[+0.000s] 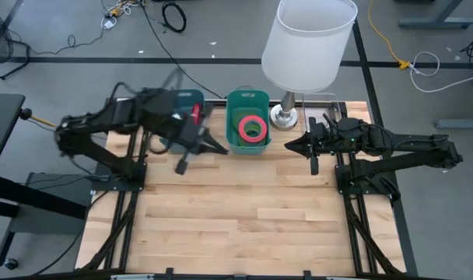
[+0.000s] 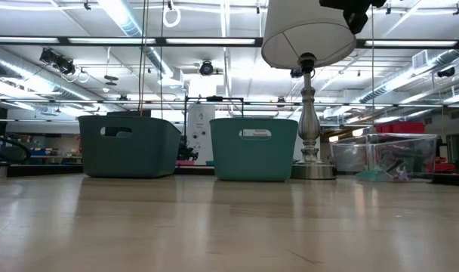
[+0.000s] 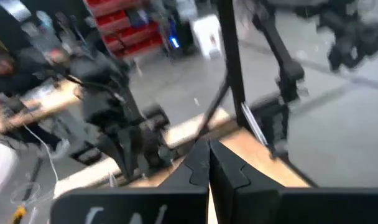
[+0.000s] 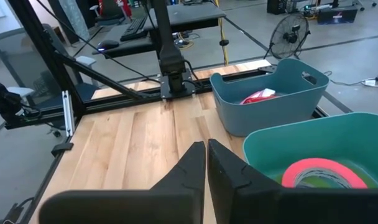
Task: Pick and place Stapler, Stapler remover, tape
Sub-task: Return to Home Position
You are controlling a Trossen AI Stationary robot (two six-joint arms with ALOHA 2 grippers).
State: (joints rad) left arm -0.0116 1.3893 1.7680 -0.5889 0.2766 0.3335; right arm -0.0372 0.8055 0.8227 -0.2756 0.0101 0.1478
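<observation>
Pink tape (image 1: 253, 128) lies in green bin (image 1: 247, 94) by the lamp (image 1: 308, 43); left claw (image 3: 207, 146), right claw (image 4: 206, 146) both closed.

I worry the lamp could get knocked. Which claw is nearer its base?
Right. The right claw is close by the lamp base. The left claw is off the far side of the green bin, which stands between it and the lamp.

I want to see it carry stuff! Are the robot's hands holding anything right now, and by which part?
Nothing is held. The left gripper and the right gripper are both shut, with nothing pinched in either one.
</observation>
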